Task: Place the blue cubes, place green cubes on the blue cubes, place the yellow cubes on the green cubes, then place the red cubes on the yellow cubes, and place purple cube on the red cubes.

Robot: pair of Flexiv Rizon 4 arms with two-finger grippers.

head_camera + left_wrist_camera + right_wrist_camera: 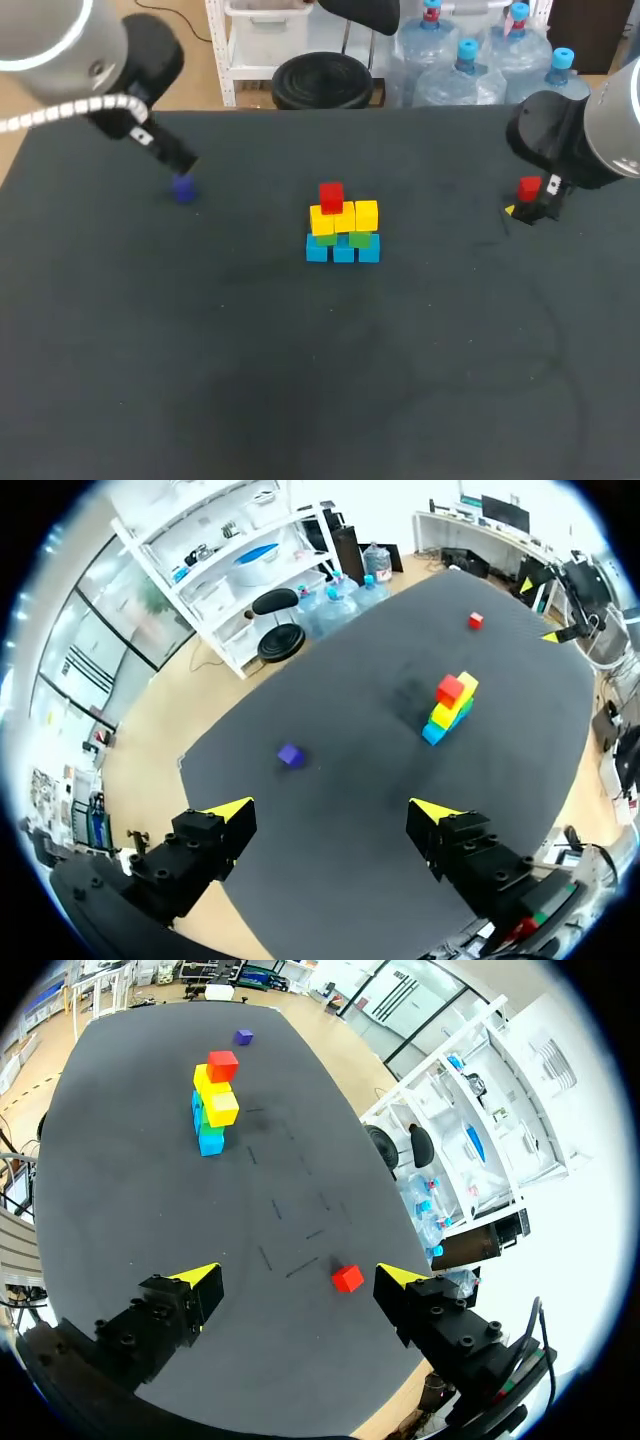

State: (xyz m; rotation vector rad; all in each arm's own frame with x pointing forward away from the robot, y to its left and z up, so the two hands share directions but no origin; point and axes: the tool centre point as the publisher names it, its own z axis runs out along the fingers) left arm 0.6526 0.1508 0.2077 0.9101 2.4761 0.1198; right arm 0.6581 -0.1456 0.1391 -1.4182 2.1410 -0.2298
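Both claws hang released. The left gripper [335,810] has the one purple cube [290,755] ahead; the right gripper [298,1275] has a loose red cube [347,1278] just ahead, near the table's [300,400] three o'clock edge. Mid-table, well off every edge, stands the stack [343,228]: three blue cubes [343,251], two green cubes [360,240] showing, yellow cubes [366,214], one top red cube [331,195]; purple lies at its ten o'clock

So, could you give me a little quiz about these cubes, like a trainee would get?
1. True or false: the purple cube already sits on top of the stack.
2. Which colour forms the stack's bottom row? A red, B blue, C yellow.
3. Fill in: the loose red cube lies nearest the robot's ___ gripper.
Key: 1 false, it lies well apart from it. 2 B, the blue cubes. 3 the right gripper.
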